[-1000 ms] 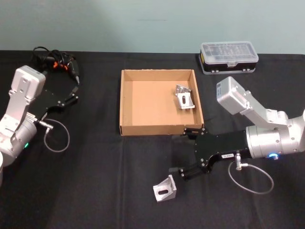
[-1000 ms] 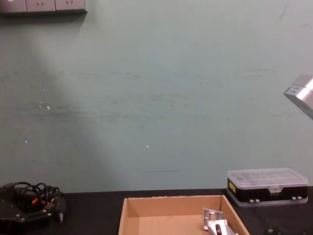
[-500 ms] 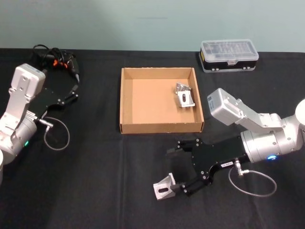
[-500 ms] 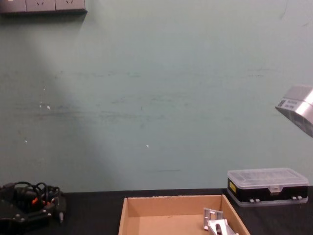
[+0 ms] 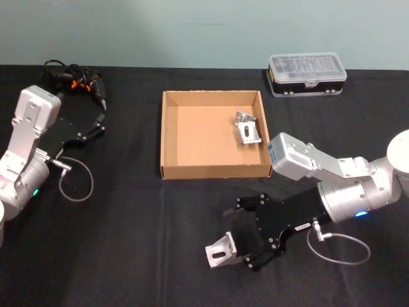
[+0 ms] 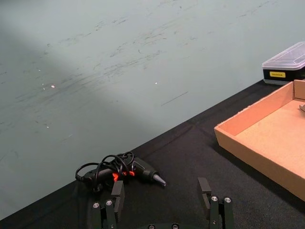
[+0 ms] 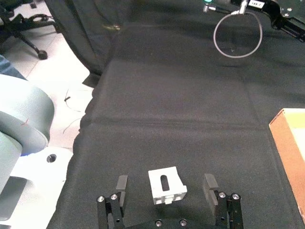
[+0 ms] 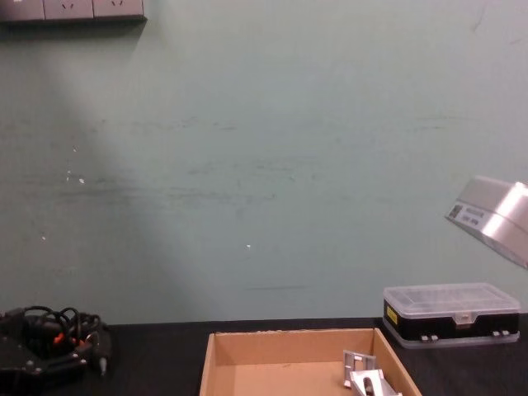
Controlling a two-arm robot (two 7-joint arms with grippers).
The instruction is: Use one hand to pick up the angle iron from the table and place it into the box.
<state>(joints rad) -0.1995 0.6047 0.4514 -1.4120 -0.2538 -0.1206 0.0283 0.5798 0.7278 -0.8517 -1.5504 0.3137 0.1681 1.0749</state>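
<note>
R gripper (image 5: 235, 236) spread wide, still above and short of angle iron (image 7: 167, 186) on table (image 5: 128, 256); uneven closing could spin or nudge it out. L gripper (image 5: 96, 125) parked, spread

The near angle iron (image 5: 221, 251) is pale satin metal, the table (image 5: 128, 243) matt black cloth, the box (image 5: 214, 171) plain matt tan cardboard, and the far-right case (image 5: 307, 75) black plastic under a glossy clear lid.
</note>
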